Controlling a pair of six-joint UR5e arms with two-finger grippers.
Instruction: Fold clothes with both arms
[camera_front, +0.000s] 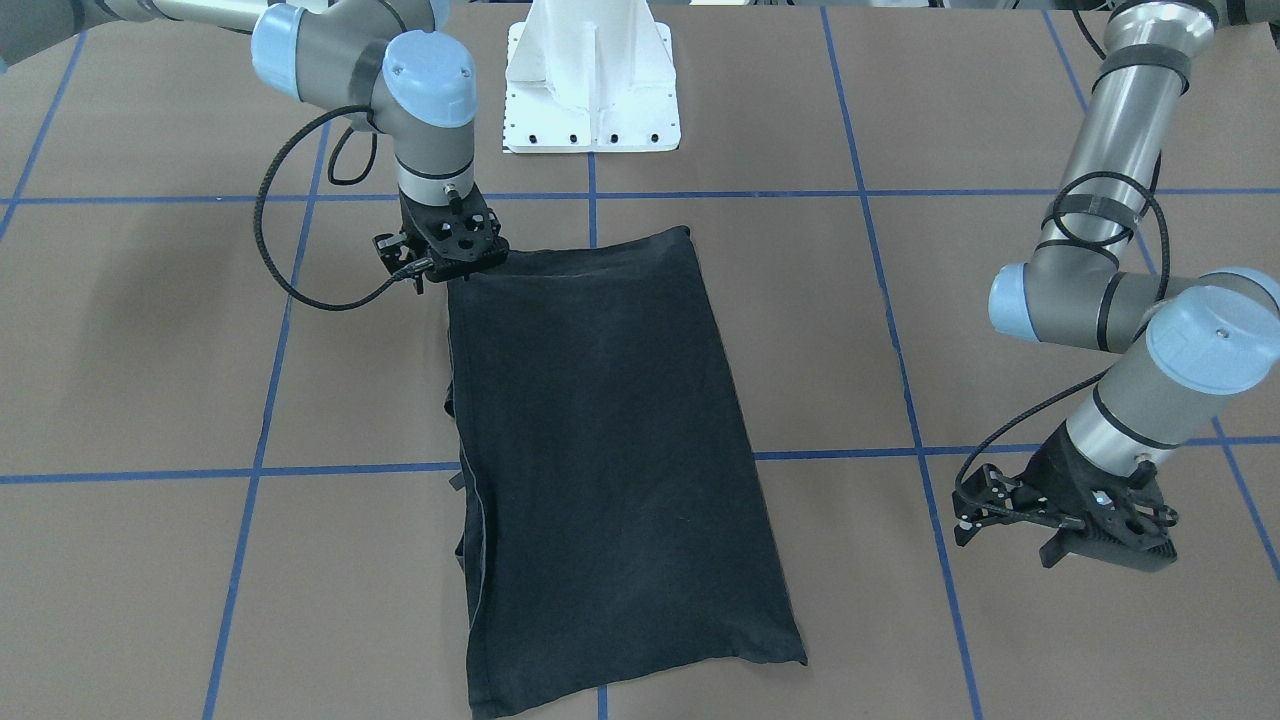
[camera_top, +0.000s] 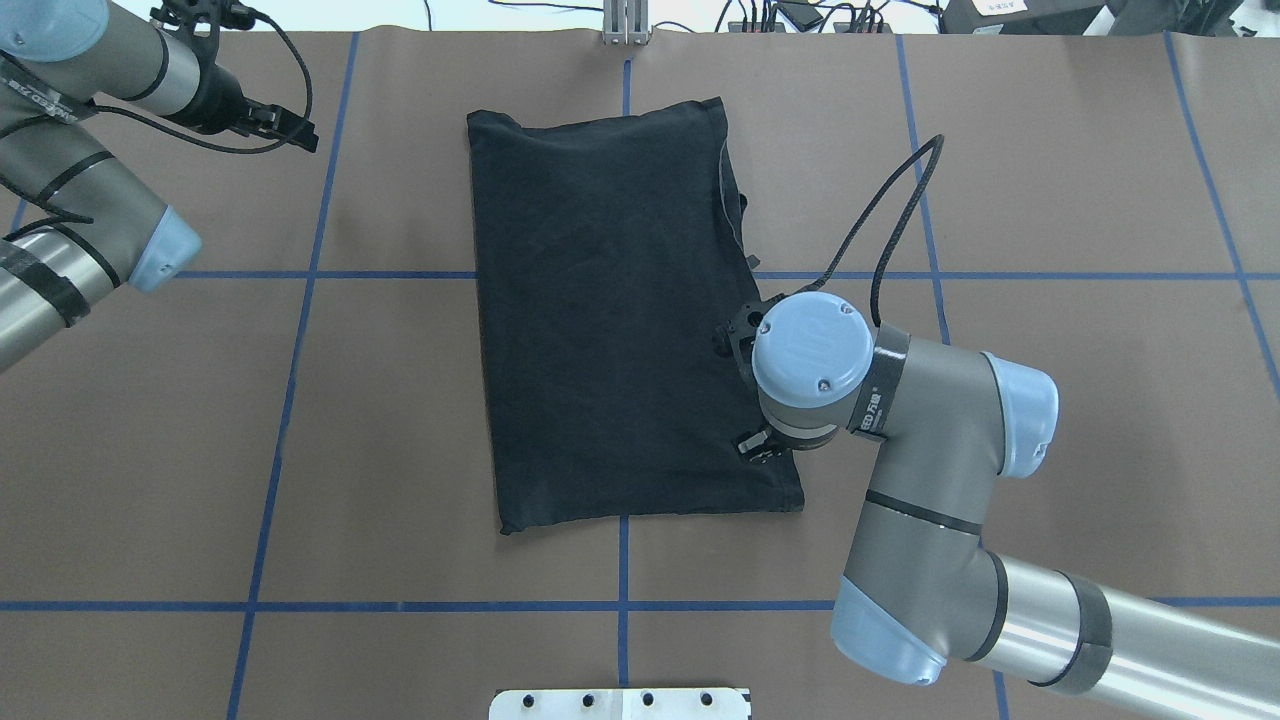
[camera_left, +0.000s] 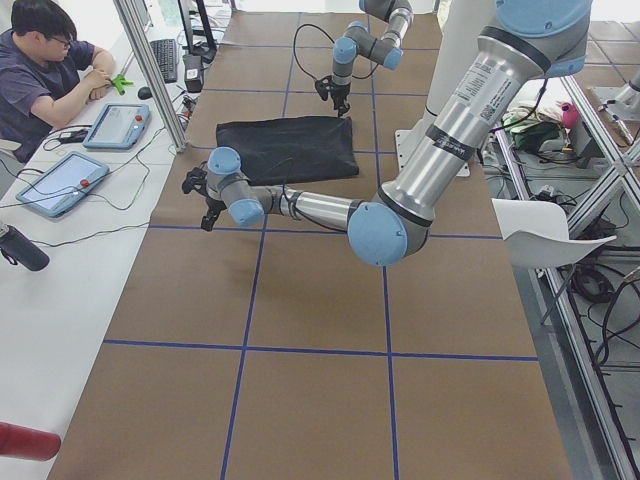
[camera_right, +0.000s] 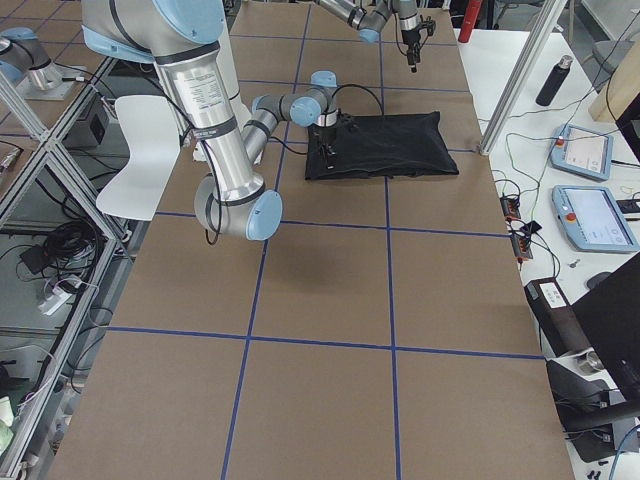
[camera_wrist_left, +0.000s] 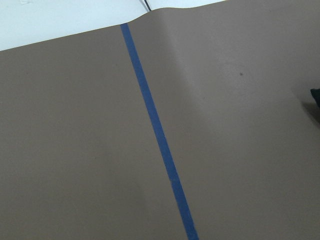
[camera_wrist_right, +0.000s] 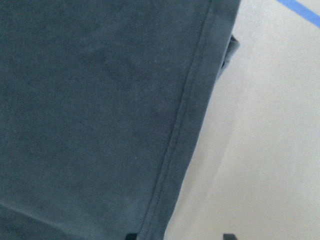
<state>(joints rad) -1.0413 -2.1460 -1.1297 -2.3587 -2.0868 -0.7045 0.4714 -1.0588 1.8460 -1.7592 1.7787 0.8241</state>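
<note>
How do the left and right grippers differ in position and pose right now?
Place: right gripper at the T-shirt's near-robot corner, left gripper over bare table. Pose: right gripper points straight down, left gripper is tilted. Both are black.

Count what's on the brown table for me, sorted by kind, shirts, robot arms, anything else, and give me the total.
Black T-shirt: 1
Robot arms: 2 (left arm, right arm)
White pedestal base: 1
Total: 4
</note>
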